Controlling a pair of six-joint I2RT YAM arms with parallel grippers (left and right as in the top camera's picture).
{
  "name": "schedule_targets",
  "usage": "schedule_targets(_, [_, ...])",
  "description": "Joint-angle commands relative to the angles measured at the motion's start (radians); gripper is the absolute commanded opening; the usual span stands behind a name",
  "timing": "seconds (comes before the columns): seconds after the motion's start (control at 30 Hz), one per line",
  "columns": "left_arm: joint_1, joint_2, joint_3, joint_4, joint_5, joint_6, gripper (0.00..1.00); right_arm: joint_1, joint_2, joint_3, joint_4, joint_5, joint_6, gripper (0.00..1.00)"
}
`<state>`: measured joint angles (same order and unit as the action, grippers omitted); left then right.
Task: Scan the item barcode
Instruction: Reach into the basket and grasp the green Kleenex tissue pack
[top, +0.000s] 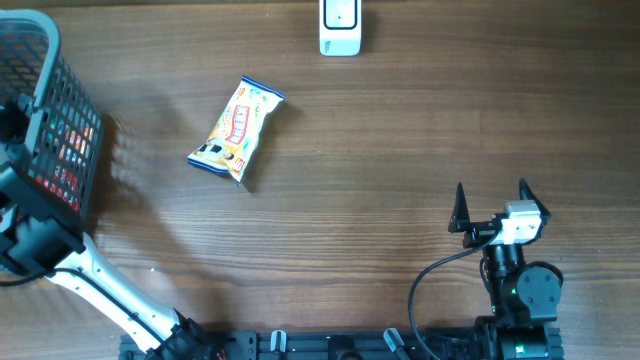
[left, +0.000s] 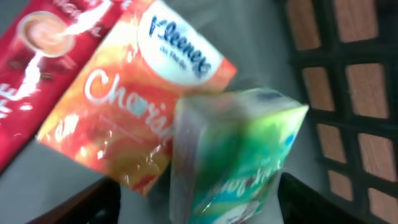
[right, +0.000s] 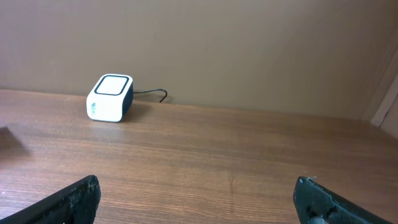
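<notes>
Flanking the green pack (left: 236, 155) are Kleenex packet (left: 124, 106) and basket wall (left: 348, 93).

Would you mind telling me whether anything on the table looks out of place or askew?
Only mildly: the snack packet lies slanted on the table, outside the basket and apart from the scanner. Nothing looks spilled or damaged.

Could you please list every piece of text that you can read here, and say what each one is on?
"Kleenex": on the orange pack.
"Cheris": same pack, its ending hidden behind the green pack.
On the red sachet: lettering too blurred to read.
On the green pack: script too blurred to read.
On the snack packet: print too small to read.
On the scanner: none visible.
</notes>
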<state>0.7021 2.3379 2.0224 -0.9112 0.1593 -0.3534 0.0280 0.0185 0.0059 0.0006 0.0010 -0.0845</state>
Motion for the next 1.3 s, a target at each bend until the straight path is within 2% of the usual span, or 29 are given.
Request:
schedule_targets(0.0, [-0.018,0.015,-0.006,0.011,0.015,0.008,0.66,-0.004,-0.005,-0.001,0.005,-0.002,-0.01,1.0])
schedule_targets(0.1, [-0.019,0.015,-0.006,0.011,0.015,0.008,0.52,-0.004,-0.005,-0.001,0.005,-0.002,-0.011,1.0])
schedule_targets(0.17, [-0.019,0.015,-0.006,0.01,0.015,0.009,0.38,-0.004,-0.005,-0.001,0.005,-0.002,-0.01,1.0])
schedule_targets(0.43, [-0.019,0.015,-0.006,0.005,0.016,0.009,0.05,-0.004,-0.005,-0.001,0.005,-0.002,-0.01,1.0])
schedule_targets(0.63, [-0.014,0.004,-0.006,-0.019,0.016,0.008,0.04,-0.004,-0.005,-0.001,0.005,-0.002,-0.01,1.0])
schedule_targets(0.83, [-0.008,-0.101,-0.006,-0.047,0.016,0.008,0.04,-0.004,-0.005,-0.001,0.005,-0.002,-0.01,1.0])
schedule_targets(1.03, [-0.008,-0.296,-0.006,-0.05,0.096,0.007,0.04,-0.004,-0.005,-0.001,0.005,-0.002,-0.01,1.0])
schedule_targets(1.27, [-0.016,-0.542,-0.006,-0.104,0.114,0.001,0.04,-0.004,-0.005,-0.001,0.005,-0.002,-0.01,1.0])
